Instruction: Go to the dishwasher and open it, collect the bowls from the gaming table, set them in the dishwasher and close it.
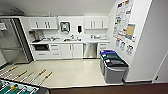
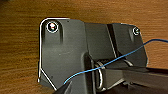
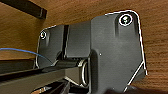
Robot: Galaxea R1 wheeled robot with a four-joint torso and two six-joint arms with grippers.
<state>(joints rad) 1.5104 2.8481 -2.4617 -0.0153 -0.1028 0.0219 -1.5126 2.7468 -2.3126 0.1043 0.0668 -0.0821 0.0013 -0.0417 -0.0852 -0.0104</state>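
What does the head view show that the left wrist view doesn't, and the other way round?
Head view alone: a kitchenette with the closed stainless dishwasher under the counter, white cabinets, a refrigerator, lidded bins and foosball rods. Left wrist view alone: the robot's dark plate and a blue wire over wood-grain flooring. Shared: brown flooring, seen along the head view's near edge.

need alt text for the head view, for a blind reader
A closed stainless dishwasher sits under a white kitchenette counter across a pale floor. Recycling bins stand against the right wall, and a foosball table fills the near left corner.
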